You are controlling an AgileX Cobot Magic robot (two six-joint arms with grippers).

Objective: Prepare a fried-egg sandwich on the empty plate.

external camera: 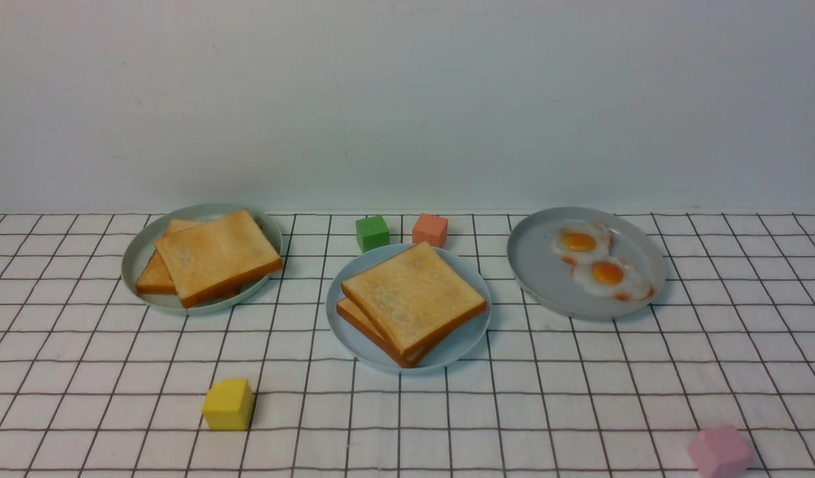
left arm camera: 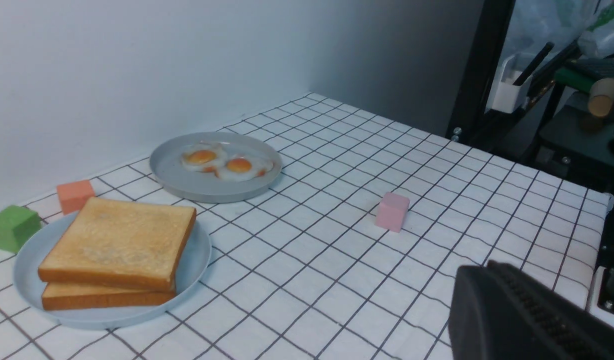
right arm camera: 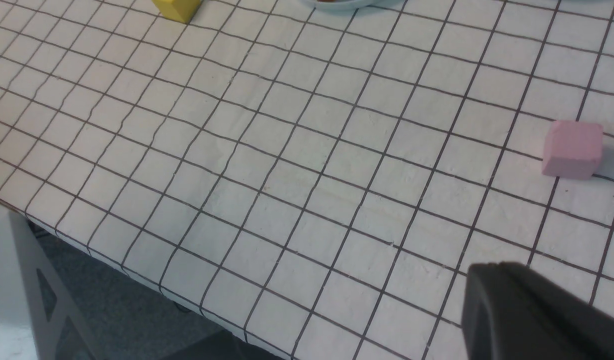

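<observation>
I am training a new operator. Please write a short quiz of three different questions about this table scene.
1. True or false: the light blue plate holds two stacked toast slices.
2. How many fried eggs lie on the grey plate?
3. Which block is nearest the front right corner of the table: A yellow block, B pink block, C green block?

Key: 1 true; 2 two; 3 B.

Sandwich on middle plate, between toast plate left and 2-egg plate right.
</observation>
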